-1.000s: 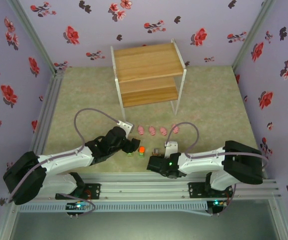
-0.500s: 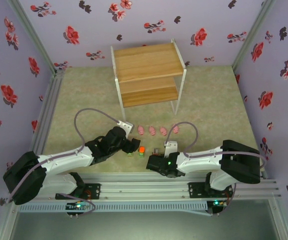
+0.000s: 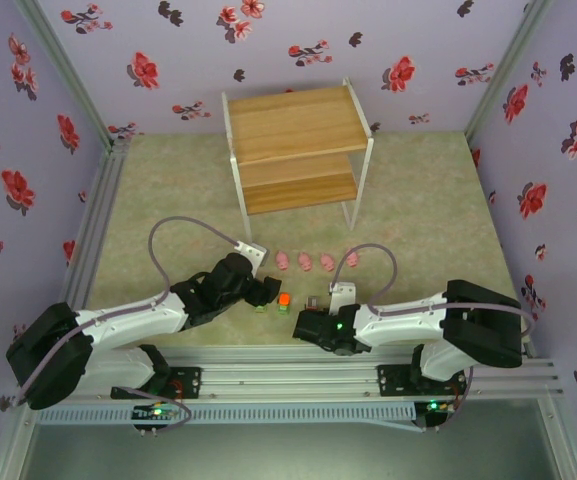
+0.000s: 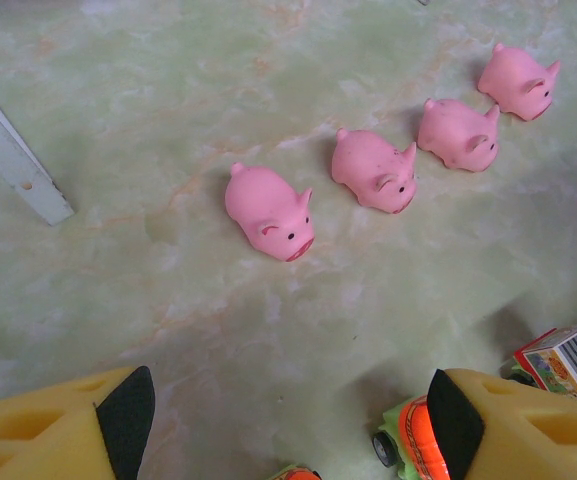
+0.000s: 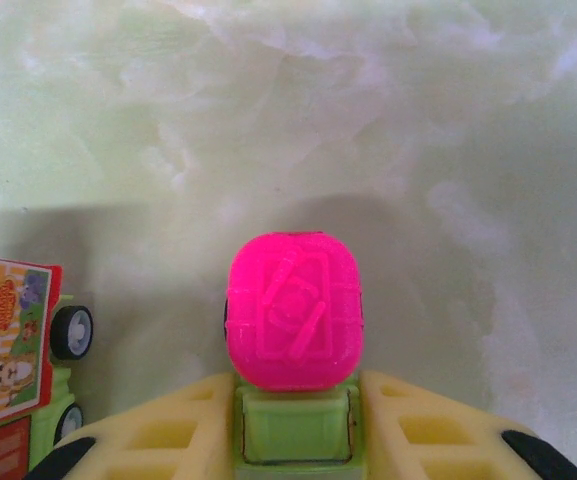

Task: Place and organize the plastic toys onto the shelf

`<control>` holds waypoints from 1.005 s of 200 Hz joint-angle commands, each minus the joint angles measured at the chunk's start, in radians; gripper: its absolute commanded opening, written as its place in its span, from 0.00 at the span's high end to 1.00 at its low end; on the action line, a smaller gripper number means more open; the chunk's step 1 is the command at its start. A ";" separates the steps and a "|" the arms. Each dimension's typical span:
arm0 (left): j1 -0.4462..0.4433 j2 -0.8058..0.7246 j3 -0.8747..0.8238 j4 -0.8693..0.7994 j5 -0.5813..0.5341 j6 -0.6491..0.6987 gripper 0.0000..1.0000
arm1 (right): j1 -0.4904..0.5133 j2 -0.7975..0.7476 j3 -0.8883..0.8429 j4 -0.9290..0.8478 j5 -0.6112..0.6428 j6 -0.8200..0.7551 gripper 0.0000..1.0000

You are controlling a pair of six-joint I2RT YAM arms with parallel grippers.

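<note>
Right end effector [image 5: 293, 415] clamped on magenta-topped toy [image 5: 294, 310] — left end effector [image 4: 288, 425] apart, just near of four pigs [image 4: 269, 211].

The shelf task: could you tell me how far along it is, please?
Done: no toy sits on the shelf yet. In hand: the right gripper is shut on the magenta-topped toy. Remaining: four pink pigs, two orange-topped toys by the open left gripper, and the grey-topped toy.

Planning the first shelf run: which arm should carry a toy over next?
Right. The right gripper is shut on the magenta toy, fingers against both sides of its green base. The left gripper hangs open, holding nothing.
</note>
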 commanded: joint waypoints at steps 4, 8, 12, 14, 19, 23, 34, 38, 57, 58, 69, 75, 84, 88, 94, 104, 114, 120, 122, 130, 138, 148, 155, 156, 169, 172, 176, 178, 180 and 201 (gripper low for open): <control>-0.007 -0.002 0.033 0.005 0.008 0.019 0.24 | -0.004 -0.040 0.010 -0.061 0.035 0.011 0.70; -0.007 -0.002 0.033 0.005 0.007 0.019 0.24 | -0.005 -0.044 0.012 -0.067 0.038 0.009 0.70; -0.007 -0.002 0.033 0.005 0.007 0.019 0.24 | -0.003 -0.051 0.014 -0.074 0.040 0.008 0.70; -0.007 -0.002 0.032 0.006 0.007 0.019 0.24 | -0.004 -0.055 0.015 -0.077 0.042 0.006 0.70; -0.007 -0.001 0.031 0.006 0.007 0.019 0.24 | -0.005 -0.060 0.019 -0.084 0.045 0.002 0.70; -0.007 -0.003 0.032 0.006 0.009 0.019 0.24 | -0.005 -0.066 0.022 -0.092 0.046 0.001 0.70; -0.008 -0.002 0.032 0.009 0.010 0.019 0.24 | -0.005 -0.083 0.031 -0.111 0.053 -0.008 0.71; -0.007 -0.002 0.032 0.009 0.011 0.019 0.24 | -0.004 -0.089 0.035 -0.121 0.056 -0.010 0.71; -0.009 -0.001 0.030 0.014 0.015 0.019 0.24 | -0.005 -0.116 0.055 -0.159 0.068 -0.025 0.71; -0.009 -0.001 0.030 0.014 0.015 0.019 0.24 | -0.006 -0.117 0.055 -0.160 0.068 -0.026 0.71; -0.008 -0.001 0.031 0.015 0.018 0.020 0.24 | -0.006 -0.132 0.069 -0.183 0.075 -0.033 0.72; -0.009 0.000 0.031 0.016 0.018 0.020 0.24 | -0.007 -0.140 0.076 -0.194 0.080 -0.037 0.72; -0.009 -0.001 0.031 0.016 0.020 0.020 0.24 | -0.009 -0.153 0.088 -0.213 0.085 -0.047 0.72; -0.008 0.000 0.030 0.016 0.021 0.021 0.24 | -0.010 -0.159 0.093 -0.218 0.087 -0.052 0.72; -0.009 -0.001 0.031 0.017 0.021 0.021 0.24 | -0.012 -0.168 0.102 -0.230 0.090 -0.060 0.72; -0.009 0.000 0.031 0.019 0.024 0.021 0.24 | -0.016 -0.180 0.118 -0.245 0.095 -0.073 0.73; -0.009 -0.001 0.031 0.020 0.024 0.021 0.24 | -0.021 -0.191 0.135 -0.263 0.102 -0.089 0.73; -0.009 -0.001 0.031 0.020 0.026 0.021 0.24 | -0.025 -0.198 0.144 -0.272 0.105 -0.100 0.73; -0.009 0.000 0.031 0.020 0.026 0.021 0.24 | -0.026 -0.199 0.150 -0.275 0.107 -0.105 0.73; -0.009 -0.001 0.031 0.022 0.029 0.022 0.24 | -0.034 -0.206 0.161 -0.283 0.110 -0.121 0.74; -0.009 -0.001 0.030 0.022 0.030 0.022 0.24 | -0.043 -0.212 0.174 -0.291 0.112 -0.138 0.74; -0.009 -0.001 0.030 0.023 0.031 0.022 0.24 | -0.056 -0.217 0.189 -0.297 0.117 -0.158 0.74; -0.009 0.000 0.029 0.025 0.032 0.022 0.24 | -0.067 -0.221 0.198 -0.302 0.117 -0.174 0.74; -0.009 0.001 0.029 0.025 0.032 0.022 0.23 | -0.068 -0.221 0.200 -0.302 0.117 -0.175 0.74; -0.009 0.003 0.031 0.025 0.032 0.022 0.23 | -0.089 -0.226 0.218 -0.308 0.117 -0.207 0.75; -0.010 0.004 0.031 0.024 0.033 0.022 0.24 | -0.094 -0.226 0.222 -0.308 0.117 -0.215 0.75; -0.010 0.005 0.033 0.023 0.034 0.022 0.24 | -0.100 -0.227 0.229 -0.309 0.117 -0.226 0.75; -0.010 0.006 0.032 0.023 0.035 0.022 0.24 | -0.103 -0.228 0.232 -0.310 0.117 -0.232 0.75; -0.010 0.007 0.034 0.023 0.035 0.022 0.24 | -0.106 -0.228 0.235 -0.310 0.116 -0.236 0.75; -0.010 0.008 0.035 0.021 0.036 0.022 0.24 | -0.141 -0.223 0.278 -0.311 0.112 -0.302 0.75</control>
